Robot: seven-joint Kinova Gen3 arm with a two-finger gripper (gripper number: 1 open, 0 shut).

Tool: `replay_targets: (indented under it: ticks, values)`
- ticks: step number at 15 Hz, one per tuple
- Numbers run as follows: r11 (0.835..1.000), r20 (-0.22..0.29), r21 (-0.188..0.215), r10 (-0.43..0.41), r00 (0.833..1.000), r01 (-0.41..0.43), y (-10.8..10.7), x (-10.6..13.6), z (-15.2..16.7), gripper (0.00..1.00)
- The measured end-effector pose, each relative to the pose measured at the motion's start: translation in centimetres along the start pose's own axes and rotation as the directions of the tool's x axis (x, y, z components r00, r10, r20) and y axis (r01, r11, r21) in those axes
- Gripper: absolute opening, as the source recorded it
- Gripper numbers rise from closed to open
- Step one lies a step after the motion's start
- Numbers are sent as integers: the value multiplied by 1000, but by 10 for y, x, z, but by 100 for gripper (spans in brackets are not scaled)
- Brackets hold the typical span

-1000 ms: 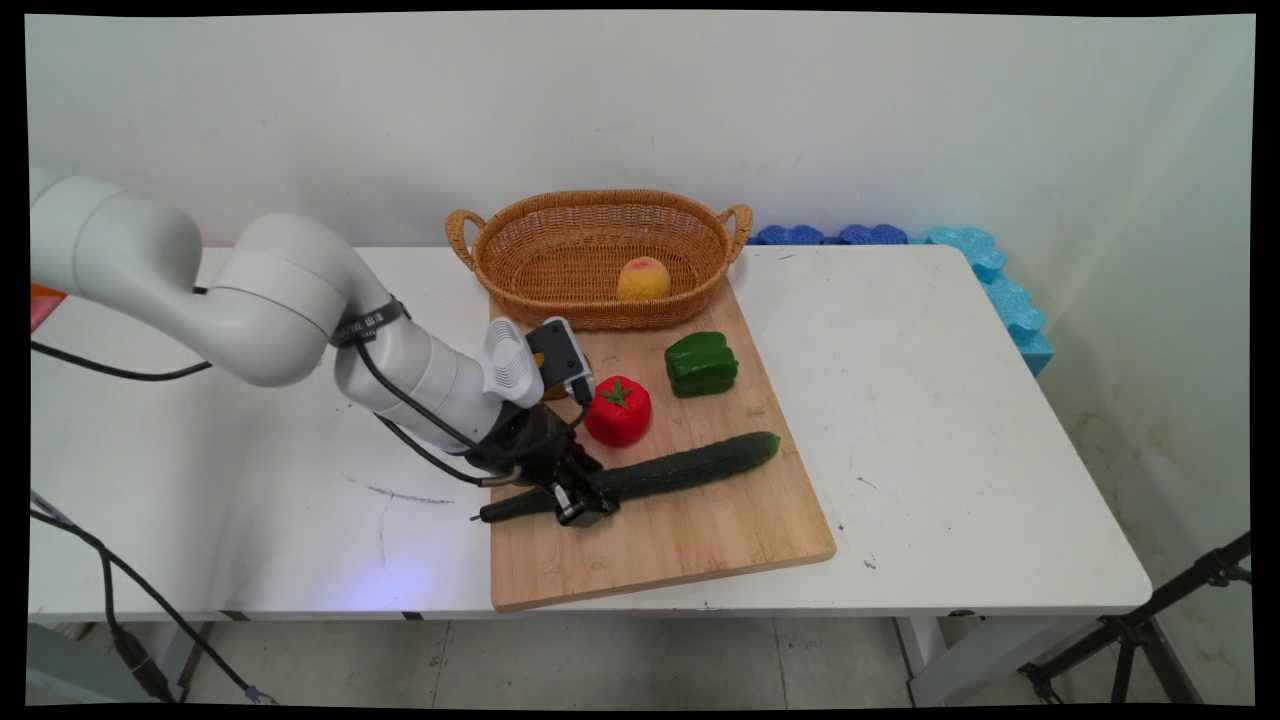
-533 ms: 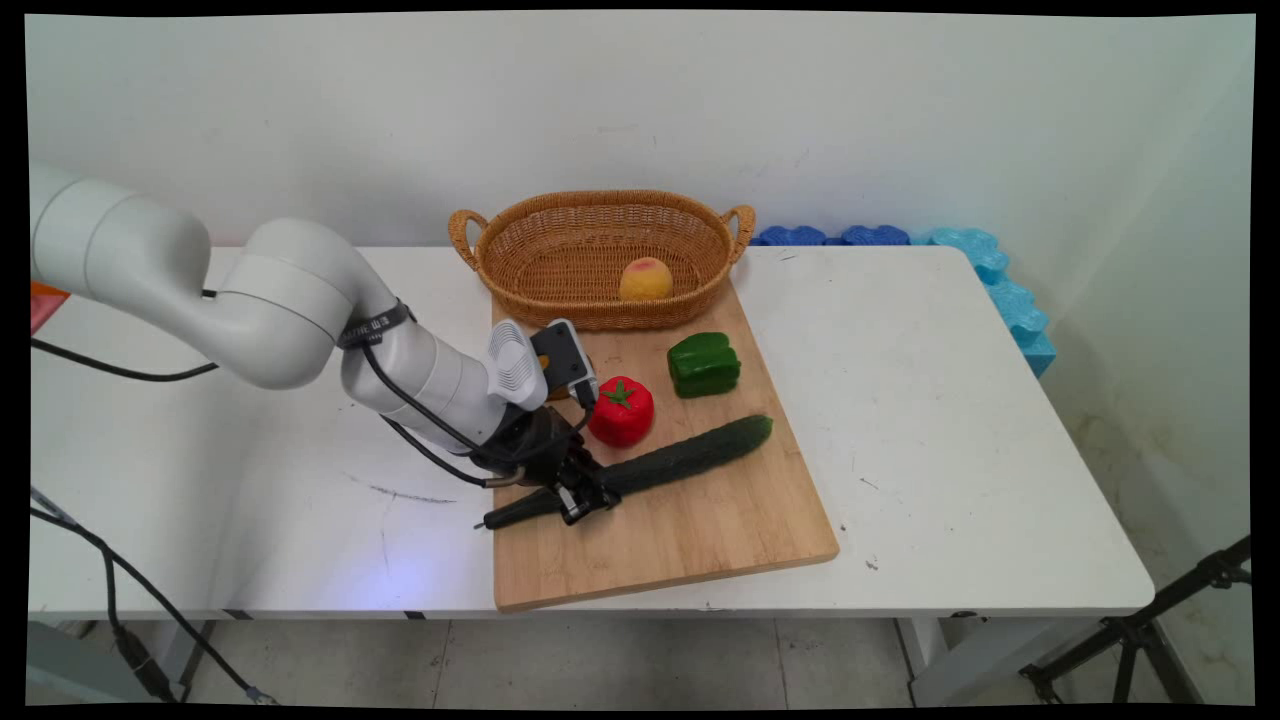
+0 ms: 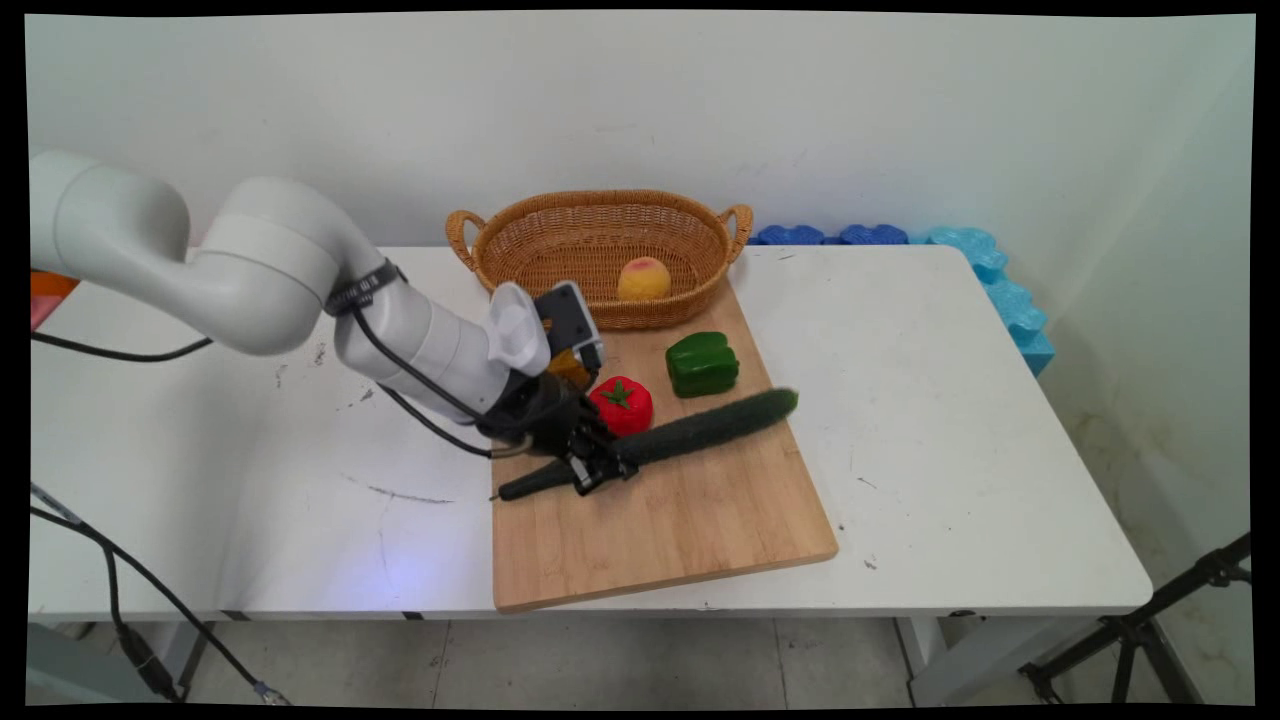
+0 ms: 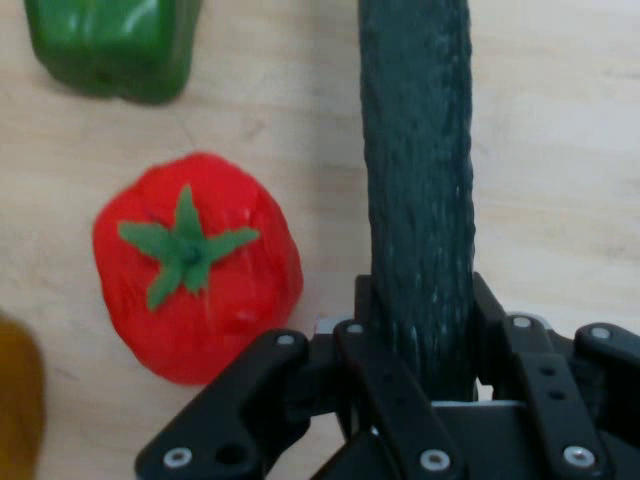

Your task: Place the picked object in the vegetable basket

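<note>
The black two-finger hand [image 3: 597,470] is pinched tight on the long dark green cucumber [image 3: 690,432] near its stem end, and the cucumber hangs clear above the pale wooden cutting board [image 3: 680,520], its far tip raised toward the board's right edge. In the hand view the cucumber [image 4: 420,190] runs straight up between the fingers [image 4: 365,310]. Just beside it on the board sits the red toy tomato [image 3: 622,404], the green bell pepper [image 3: 702,363] beyond. At the back of the white desk [image 3: 950,420], the oval wicker basket [image 3: 560,250] holds a yellow-pink peach [image 3: 644,279].
</note>
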State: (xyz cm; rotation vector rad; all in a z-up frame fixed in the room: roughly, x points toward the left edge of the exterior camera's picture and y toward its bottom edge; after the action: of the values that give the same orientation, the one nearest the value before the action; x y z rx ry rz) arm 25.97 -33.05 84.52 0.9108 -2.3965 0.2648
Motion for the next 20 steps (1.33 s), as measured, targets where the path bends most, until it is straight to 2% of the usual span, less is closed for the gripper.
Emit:
replay_targets:
  ticks: [5, 10, 16, 20]
  values:
    - [999, -54, 18, 40, 998, -39, -14, 26, -25, 0]
    - [994, -82, 62, 91, 993, -86, -44, 48, -47, 0]
    - [979, -79, 155, 147, 986, -134, -99, 65, -63, 0]
    - [959, -58, 226, 192, 980, -174, -145, 71, -65, 0]
